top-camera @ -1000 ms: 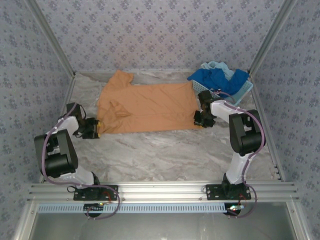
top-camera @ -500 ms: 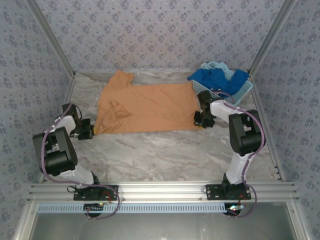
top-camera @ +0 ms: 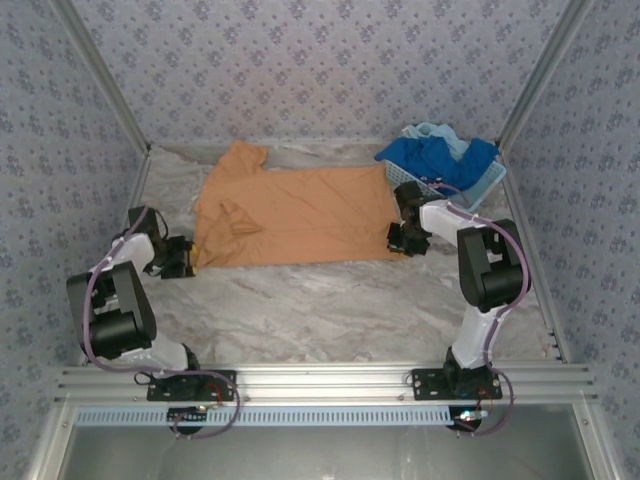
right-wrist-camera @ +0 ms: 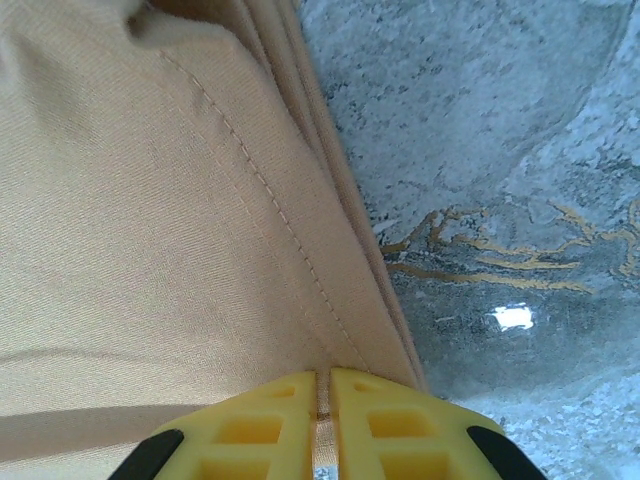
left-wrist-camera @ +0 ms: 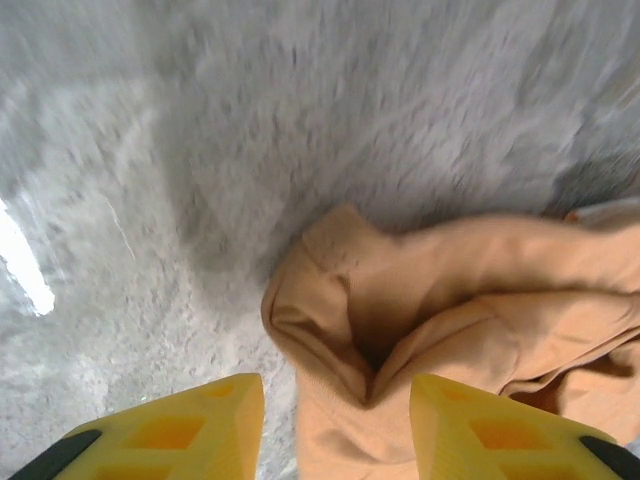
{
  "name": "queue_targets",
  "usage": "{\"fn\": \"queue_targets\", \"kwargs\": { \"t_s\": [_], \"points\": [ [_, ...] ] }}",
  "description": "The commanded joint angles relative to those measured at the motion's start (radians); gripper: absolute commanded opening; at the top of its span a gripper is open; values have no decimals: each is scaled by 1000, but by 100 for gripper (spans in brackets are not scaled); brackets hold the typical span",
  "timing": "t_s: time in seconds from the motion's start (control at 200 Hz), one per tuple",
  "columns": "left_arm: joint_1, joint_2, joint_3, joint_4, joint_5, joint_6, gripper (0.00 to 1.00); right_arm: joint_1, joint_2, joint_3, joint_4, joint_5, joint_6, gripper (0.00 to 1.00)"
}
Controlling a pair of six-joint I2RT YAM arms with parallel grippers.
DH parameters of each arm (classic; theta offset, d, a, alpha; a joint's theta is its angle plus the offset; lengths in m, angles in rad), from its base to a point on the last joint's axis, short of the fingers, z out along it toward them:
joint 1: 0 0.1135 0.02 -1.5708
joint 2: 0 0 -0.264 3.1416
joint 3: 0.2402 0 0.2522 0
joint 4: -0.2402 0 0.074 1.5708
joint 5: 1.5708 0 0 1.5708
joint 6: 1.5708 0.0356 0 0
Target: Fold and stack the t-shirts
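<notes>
**Left hand** [top-camera: 180,258]: the two fingers [left-wrist-camera: 190,425] stand apart and grip nothing. A bunched corner of the orange-tan t-shirt [top-camera: 300,215] lies directly ahead of this hand. Its fold reaches into the gap, close against one finger, but contact cannot be confirmed. Bare bench [top-camera: 330,310] lies ahead of the other finger.

**Right hand** [top-camera: 403,240]: the fingers are slightly apart, not yet clamped on the stitched hem at the opposite end of the same shirt. The cloth lies flat ahead of this hand and to one side of it, with bench surface on the other side.

**Other items**: beyond the right hand, the royal blue t-shirt [top-camera: 430,160] and the pale aqua t-shirt [top-camera: 432,131] lie heaped in the basket [top-camera: 490,182].
</notes>
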Motion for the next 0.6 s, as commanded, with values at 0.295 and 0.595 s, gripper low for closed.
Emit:
{"fn": "queue_targets", "kwargs": {
  "t_s": [0.295, 0.595],
  "points": [
    [-20, 78, 11, -11, -4, -264, 36, 9, -2, -17, -50, 34, -17, 15],
    [-11, 90, 54, -46, -58, -233, 4, 11, -3, -20, -57, 34, -19, 14]
  ]
}}
